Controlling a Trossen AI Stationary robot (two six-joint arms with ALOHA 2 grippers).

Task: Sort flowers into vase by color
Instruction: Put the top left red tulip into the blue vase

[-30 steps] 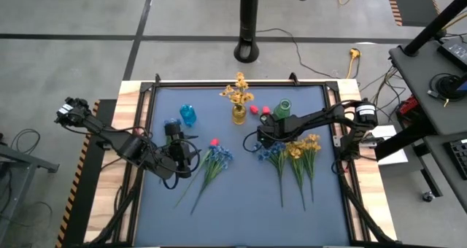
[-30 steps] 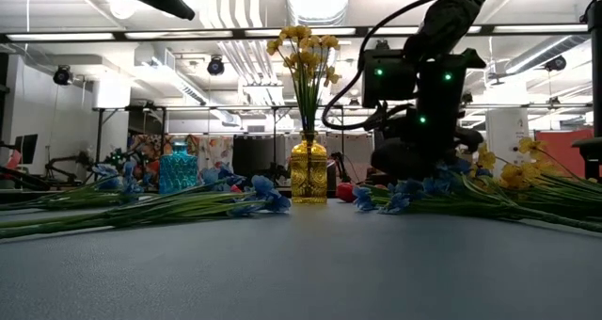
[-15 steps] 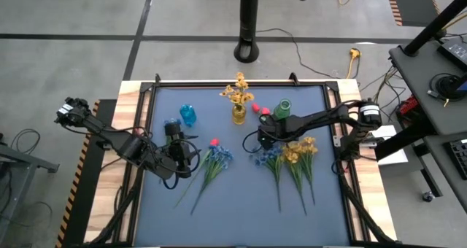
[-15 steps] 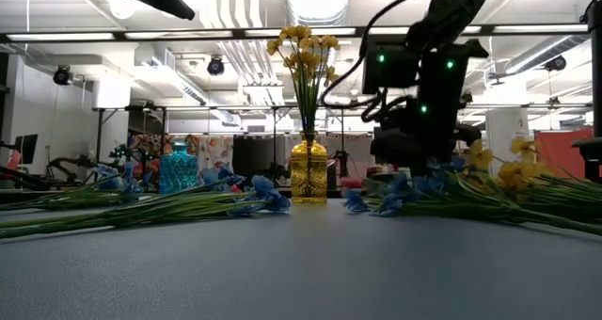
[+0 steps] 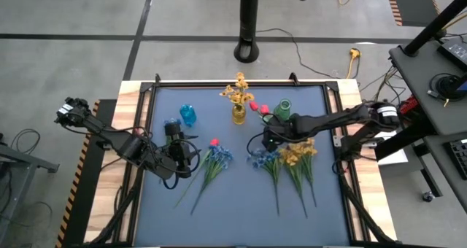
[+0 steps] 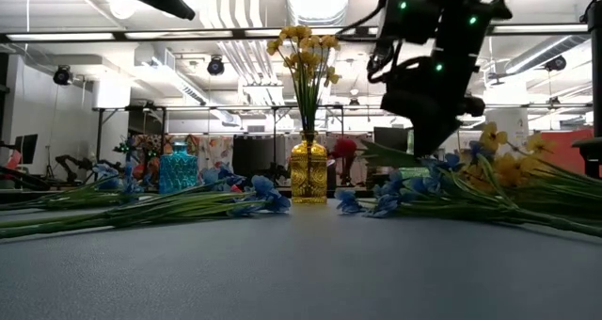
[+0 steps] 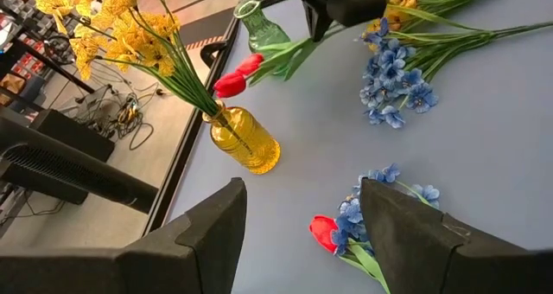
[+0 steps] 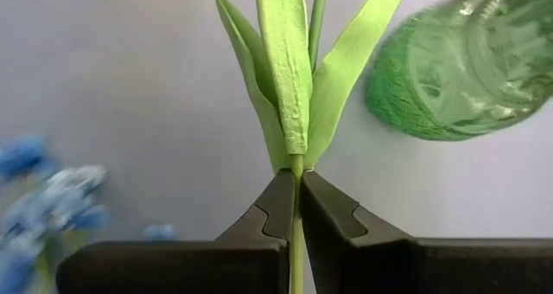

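Red tulip sprig (image 5: 257, 108), lifted clear of the table: its stem (image 8: 295, 233) is clamped between the closed fingers (image 8: 275, 209) of the right gripper (image 5: 271, 137), with long green leaves (image 8: 289, 69) fanning beyond the fingertips. Seen from above, the red buds sit between the yellow vase (image 5: 238, 115) and the green vase (image 5: 282, 109), at the far side of the table (image 5: 233, 211). The yellow vase stands upright and already holds yellow flowers (image 5: 237, 91). Beside the right gripper, on the table, lies a mixed bunch: blue flowers (image 5: 263, 159) next to yellow flowers (image 5: 295, 153), their stems pointing toward the near edge. A second bunch of blue flowers (image 5: 217, 156) with one red bud (image 5: 214, 142) lies left of centre, flat on the surface. A blue vase (image 5: 187, 115) stands upright near the far left corner.

The left gripper (image 5: 177, 147) is held high over the table, just left of that second bunch and near the blue vase; its fingers (image 7: 207, 233) are spread apart and hold nothing.
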